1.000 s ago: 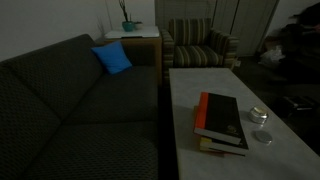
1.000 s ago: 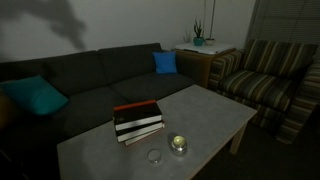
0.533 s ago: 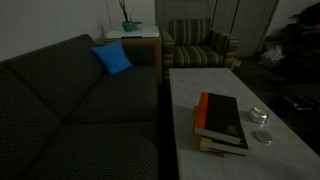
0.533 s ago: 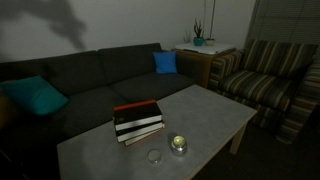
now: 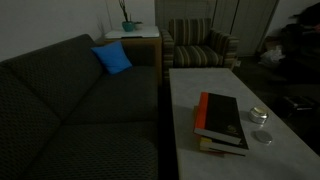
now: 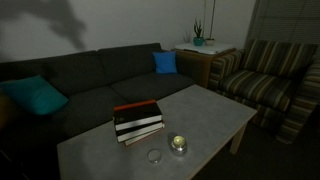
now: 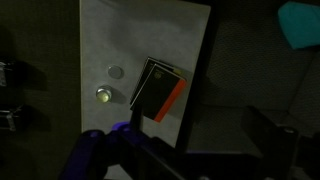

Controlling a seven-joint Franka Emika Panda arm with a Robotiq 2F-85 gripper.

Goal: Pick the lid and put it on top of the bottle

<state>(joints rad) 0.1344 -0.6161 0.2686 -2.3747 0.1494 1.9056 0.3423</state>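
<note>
lid [image 5: 263, 137]: only a pale small disc; too small and dim to tell its material.
bottle [image 5: 258, 114]: its mouth is open, with something pale yellow inside; too small to tell what.
books [image 5: 220, 120]: lower ones mostly hidden under the top one; covers not readable.
surface [image 5: 185, 105]: near end cut off by the lower edge.
fingers [image 7: 8, 72]: cut off by the bottom edge of the wrist view; only dark ends show, standing apart.
purple shape [image 7: 110, 150]: blurred, covers the bottom of the wrist view; cannot tell what it is.
cushion [image 7: 300, 22]: cut off by the right edge.
armchair [image 6: 265, 85]: partly cut off at the right edge.
</note>
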